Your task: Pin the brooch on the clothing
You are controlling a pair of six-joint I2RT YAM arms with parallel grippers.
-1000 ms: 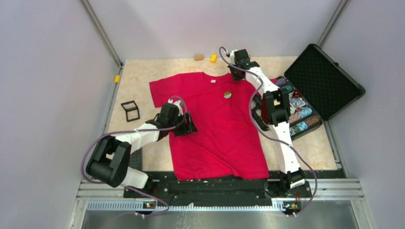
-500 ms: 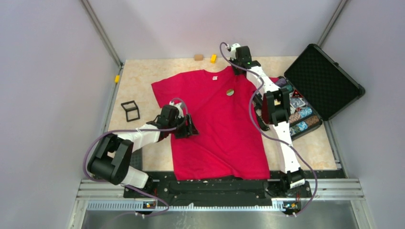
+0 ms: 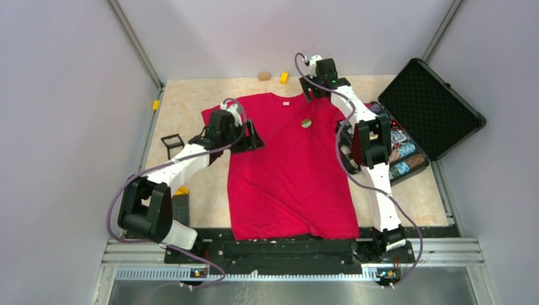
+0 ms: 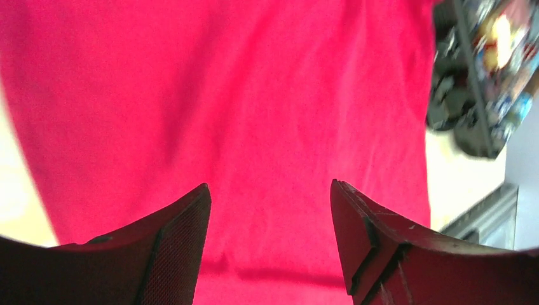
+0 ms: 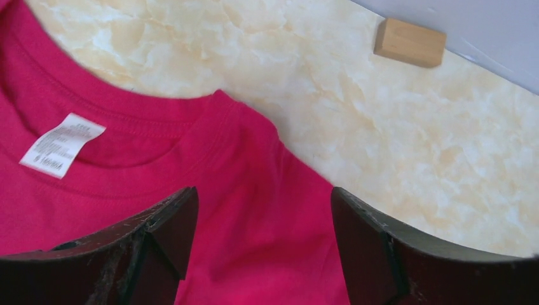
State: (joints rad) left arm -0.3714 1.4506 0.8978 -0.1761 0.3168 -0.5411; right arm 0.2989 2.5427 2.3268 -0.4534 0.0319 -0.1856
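While brooch [image 3: 306, 123] sits on T-shirt [image 3: 292, 178], left gripper [image 4: 269, 190], right gripper [image 5: 264, 194] gape

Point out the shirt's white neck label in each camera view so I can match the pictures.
Top external: the neck label lies upper middle, just inside the collar of the red T-shirt.
Left wrist: not in it; only plain red fabric shows.
Right wrist: left of middle, inside the collar.
Shared landmark: the red T-shirt, in all three.
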